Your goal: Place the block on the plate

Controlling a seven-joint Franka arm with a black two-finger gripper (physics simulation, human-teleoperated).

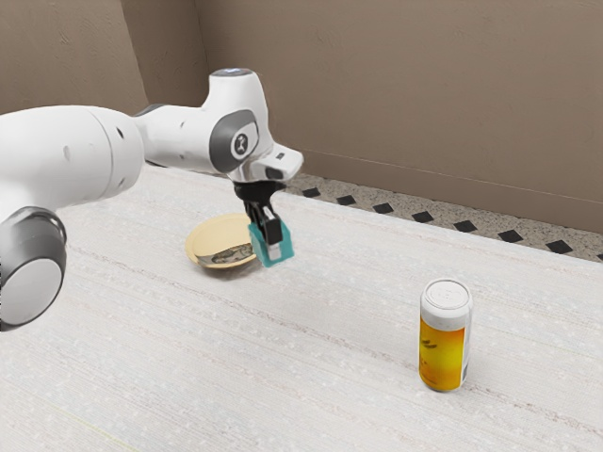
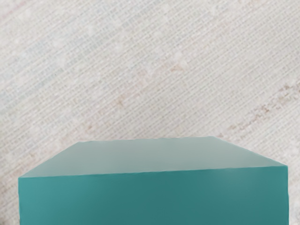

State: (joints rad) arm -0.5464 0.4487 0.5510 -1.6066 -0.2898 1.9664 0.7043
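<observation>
While the pale yellow plate [image 1: 195, 247] lies on the whitish table [image 1: 320, 377], the black two-finger gripper [image 1: 266, 243] grips the teal block [image 1: 285, 248] just beside it, toward the exterior view's right, and an orange-labelled drinks can [image 1: 443, 350] stands well apart from the plate.

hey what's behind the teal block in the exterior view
Past the block, I see the plate and white table. What lies directly behind the block, including part of the plate's rim, is covered.

teal block [image 1: 286, 251], dark-patterned yellow plate [image 1: 219, 232], orange-white can [image 1: 441, 353]
</observation>
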